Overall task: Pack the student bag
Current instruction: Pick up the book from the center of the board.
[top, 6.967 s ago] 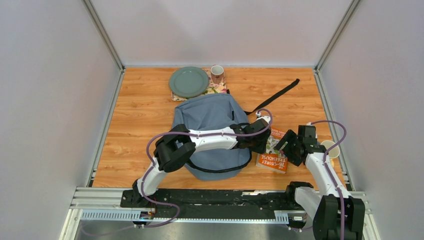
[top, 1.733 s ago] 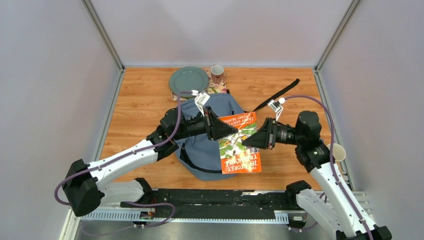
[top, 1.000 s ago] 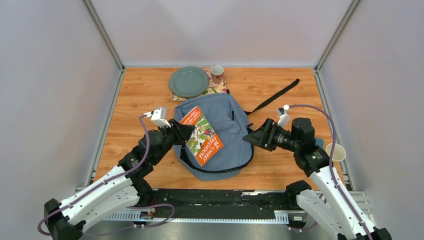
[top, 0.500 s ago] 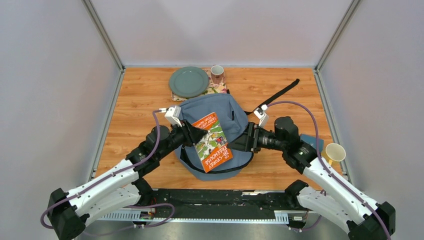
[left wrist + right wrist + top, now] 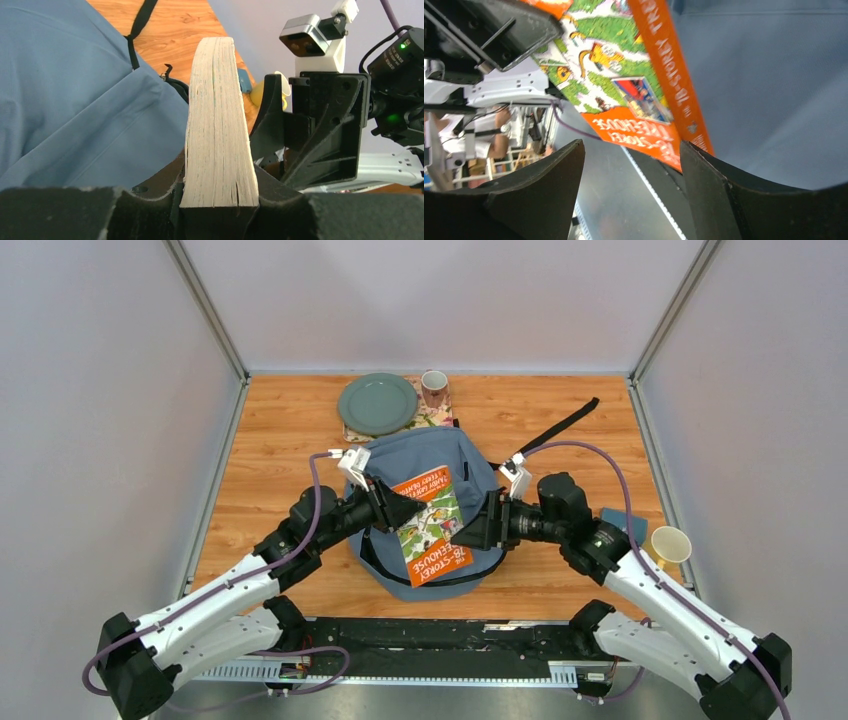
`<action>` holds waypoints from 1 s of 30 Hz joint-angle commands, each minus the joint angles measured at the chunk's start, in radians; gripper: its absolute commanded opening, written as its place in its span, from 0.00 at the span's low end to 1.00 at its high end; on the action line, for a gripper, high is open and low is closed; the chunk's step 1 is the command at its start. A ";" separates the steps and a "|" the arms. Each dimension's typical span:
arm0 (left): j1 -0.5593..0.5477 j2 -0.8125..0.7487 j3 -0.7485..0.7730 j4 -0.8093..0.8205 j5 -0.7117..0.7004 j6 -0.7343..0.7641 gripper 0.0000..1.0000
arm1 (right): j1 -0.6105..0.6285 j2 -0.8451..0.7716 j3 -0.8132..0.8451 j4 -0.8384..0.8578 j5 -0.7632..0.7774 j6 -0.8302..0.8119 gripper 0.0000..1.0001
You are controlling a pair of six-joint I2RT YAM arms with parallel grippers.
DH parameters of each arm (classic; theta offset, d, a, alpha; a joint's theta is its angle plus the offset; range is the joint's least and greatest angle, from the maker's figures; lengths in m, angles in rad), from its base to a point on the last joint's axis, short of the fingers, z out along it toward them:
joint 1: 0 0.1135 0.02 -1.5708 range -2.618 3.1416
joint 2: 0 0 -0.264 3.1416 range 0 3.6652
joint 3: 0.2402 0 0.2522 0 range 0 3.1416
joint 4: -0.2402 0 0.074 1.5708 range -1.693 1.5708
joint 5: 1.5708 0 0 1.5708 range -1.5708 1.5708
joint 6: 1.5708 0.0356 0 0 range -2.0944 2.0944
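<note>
The grey-blue student bag (image 5: 440, 455) lies flat mid-table; it also shows in the left wrist view (image 5: 65, 100) and the right wrist view (image 5: 774, 90). My left gripper (image 5: 400, 510) is shut on an orange-and-green paperback book (image 5: 430, 527) and holds it in the air over the bag. The left wrist view shows its page edge (image 5: 217, 135) clamped between the jaws. My right gripper (image 5: 470, 530) is open, its tips at the book's right edge. In the right wrist view the book's cover (image 5: 624, 85) lies just beyond the spread fingers (image 5: 709, 185), which grip nothing.
A green plate (image 5: 377, 403) and a patterned mug (image 5: 434, 387) stand on a floral mat at the back. A black strap (image 5: 555, 430) trails right from the bag. A yellow mug (image 5: 670, 543) and a blue object (image 5: 620, 522) sit at the right edge.
My left gripper has carried the book from the bag's left side toward its middle. My right gripper has moved left and now reaches the book's right edge.
</note>
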 commanded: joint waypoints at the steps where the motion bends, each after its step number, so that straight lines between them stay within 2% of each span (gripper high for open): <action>1: -0.001 -0.015 0.079 0.133 0.101 -0.015 0.00 | 0.002 -0.041 0.041 -0.072 0.126 -0.057 0.76; 4: 0.001 -0.024 0.082 0.143 0.116 -0.015 0.00 | 0.002 -0.047 0.029 -0.063 0.157 -0.025 0.76; 9: 0.001 -0.021 0.070 0.188 0.153 -0.027 0.00 | 0.002 -0.032 -0.017 0.105 0.027 0.054 0.76; 13: 0.001 -0.001 0.062 0.226 0.179 -0.042 0.00 | 0.028 -0.027 -0.038 0.191 -0.018 0.090 0.72; 16: 0.002 0.013 0.056 0.255 0.196 -0.059 0.00 | 0.056 -0.024 -0.038 0.227 -0.043 0.093 0.59; 19: 0.004 0.019 0.055 0.257 0.187 -0.065 0.00 | 0.071 -0.027 -0.043 0.246 -0.044 0.093 0.20; 20: 0.004 0.020 0.055 0.252 0.184 -0.062 0.00 | 0.073 -0.031 -0.045 0.247 -0.043 0.093 0.02; 22: 0.006 0.019 0.058 0.196 0.141 -0.055 0.00 | 0.071 -0.040 -0.040 0.222 -0.017 0.079 0.00; 23: 0.006 0.017 0.077 0.150 0.121 -0.027 0.06 | 0.073 -0.043 -0.035 0.177 -0.004 0.067 0.00; 24: 0.007 0.020 0.094 0.039 0.069 -0.009 0.20 | 0.073 -0.044 -0.028 0.147 0.022 0.030 0.00; 25: 0.006 0.020 0.110 -0.023 0.044 0.013 0.46 | 0.073 -0.044 -0.002 0.110 0.032 0.003 0.00; 28: 0.013 0.025 0.167 -0.212 0.003 0.120 0.72 | 0.073 -0.040 0.052 -0.022 0.033 -0.106 0.00; 30: 0.024 0.026 0.199 -0.296 0.033 0.209 0.73 | 0.073 -0.035 0.067 -0.058 -0.027 -0.152 0.00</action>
